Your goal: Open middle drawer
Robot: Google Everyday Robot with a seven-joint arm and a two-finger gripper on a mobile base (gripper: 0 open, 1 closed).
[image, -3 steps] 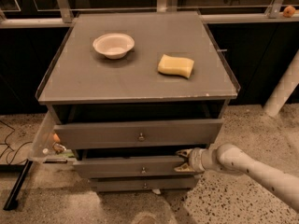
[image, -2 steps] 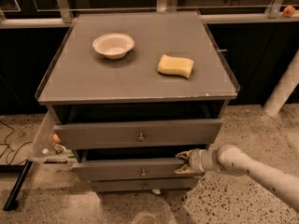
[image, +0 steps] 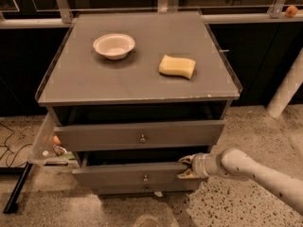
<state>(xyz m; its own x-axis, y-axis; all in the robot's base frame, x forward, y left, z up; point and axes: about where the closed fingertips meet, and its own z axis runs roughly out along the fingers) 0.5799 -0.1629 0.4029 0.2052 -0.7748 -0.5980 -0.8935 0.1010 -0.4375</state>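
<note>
The jaws of the gripper point(image: 185, 168) clasp the right end of the middle drawer point(image: 123, 175), which stands partly out beneath the top drawer point(image: 104, 136), with a bowl point(image: 114, 46) and sponge point(image: 177, 66) on the cabinet's surface point(image: 137, 86).

Flat grey cabinet top point(image: 137, 77), small white round bowl point(image: 114, 46) at its back left, yellow rectangular sponge point(image: 177, 66) right of centre, my gripper point(image: 185, 167) below, at the right end of the middle drawer point(image: 123, 175).

Dim, light from above; end effector point(image: 184, 167) at middle drawer point(image: 113, 175) edge.
</note>
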